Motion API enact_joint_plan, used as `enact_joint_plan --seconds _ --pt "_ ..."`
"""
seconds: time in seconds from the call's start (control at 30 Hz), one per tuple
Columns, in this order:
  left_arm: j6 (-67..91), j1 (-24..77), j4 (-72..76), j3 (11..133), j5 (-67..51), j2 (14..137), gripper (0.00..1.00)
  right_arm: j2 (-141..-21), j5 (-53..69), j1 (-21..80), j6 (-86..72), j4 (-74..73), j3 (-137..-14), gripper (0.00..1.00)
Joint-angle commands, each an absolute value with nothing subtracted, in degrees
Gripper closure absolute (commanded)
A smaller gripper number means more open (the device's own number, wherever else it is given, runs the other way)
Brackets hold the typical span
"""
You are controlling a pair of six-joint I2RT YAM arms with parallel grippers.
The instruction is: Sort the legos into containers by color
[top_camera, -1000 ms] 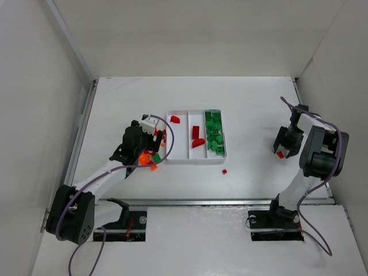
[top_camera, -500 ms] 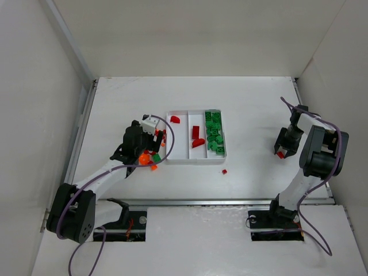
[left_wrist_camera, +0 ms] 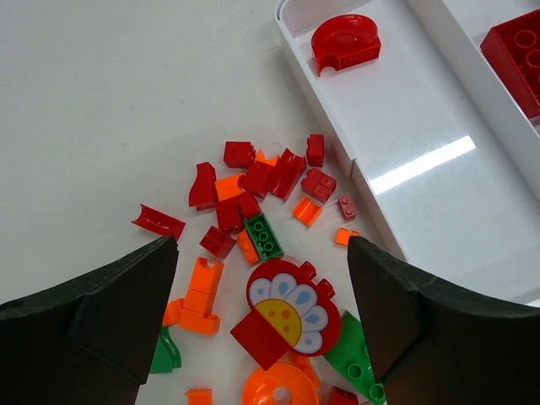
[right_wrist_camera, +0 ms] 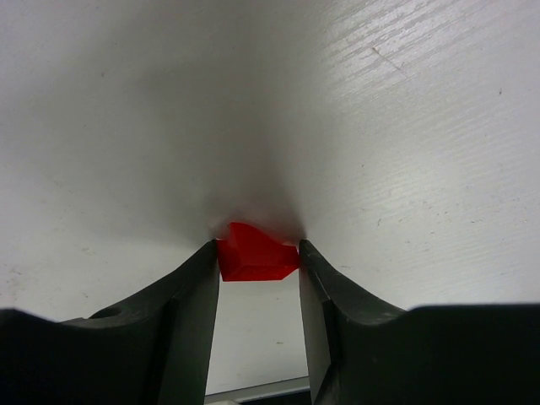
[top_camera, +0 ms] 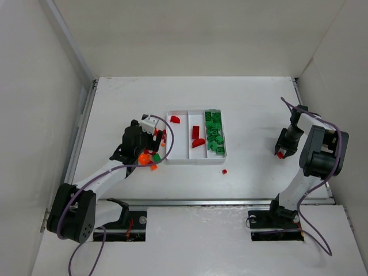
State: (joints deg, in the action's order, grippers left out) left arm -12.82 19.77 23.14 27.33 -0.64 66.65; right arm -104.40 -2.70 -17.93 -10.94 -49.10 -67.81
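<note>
since a second ago the right gripper (top_camera: 280,152) has turned a little at the right of the top view and now looks narrower there. the left arm (top_camera: 109,172) has hardly shifted.

in the top view the left arm covers much of the loose pile of legos (top_camera: 150,157), and the piece in the right gripper is only a red speck. the right wrist view shows it plainly: the two fingers (right_wrist_camera: 190,304) are drawn in narrow and pinch a small red brick (right_wrist_camera: 256,253) from both sides, down at the white table (right_wrist_camera: 380,126). whether the brick touches the surface i cannot tell. that view takes in only this patch of table.

the left wrist view shows the left gripper (left_wrist_camera: 261,270) spread wide, holding nothing, hovering over the pile. there are red, orange and green bits, a round flower-printed piece (left_wrist_camera: 293,306) and an orange ring (left_wrist_camera: 274,390) cut off by the lower edge. the white tray (left_wrist_camera: 337,148) lies just right of the pile, cut off at the upper right. its left compartment holds one curved red piece (left_wrist_camera: 344,40).

only the top view shows the middle compartment's curved red piece (top_camera: 196,137), the right compartment's green bricks (top_camera: 214,135), and a lone red bit (top_camera: 224,171) on the table below the tray.
</note>
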Motion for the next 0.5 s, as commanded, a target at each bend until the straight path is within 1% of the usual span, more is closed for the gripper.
enact_joint_plan --seconds 0.0,0.23,0.33,0.37,0.47 --pt "-13.0 19.5 26.4 26.9 -1.2 65.8 0.21 -102.0 -1.8 -18.1 -11.6 -50.0 -69.0 0.72" --pt "-13.0 19.5 26.4 27.4 -1.8 66.9 0.21 -97.9 1.7 -17.5 -12.1 -49.4 -71.5 0.74" --pt "-12.4 19.5 26.4 28.5 -1.8 67.5 0.21 -96.2 1.7 -14.4 -12.7 -49.4 -74.0 0.74" --pt "-11.9 19.5 26.4 28.5 -1.8 68.1 0.21 -96.2 0.6 -13.4 -13.4 -50.0 -75.1 0.76" --pt "-11.3 20.0 25.1 30.6 -1.8 69.6 0.21 -96.2 -0.8 -7.8 -14.7 -51.1 -80.9 0.77"
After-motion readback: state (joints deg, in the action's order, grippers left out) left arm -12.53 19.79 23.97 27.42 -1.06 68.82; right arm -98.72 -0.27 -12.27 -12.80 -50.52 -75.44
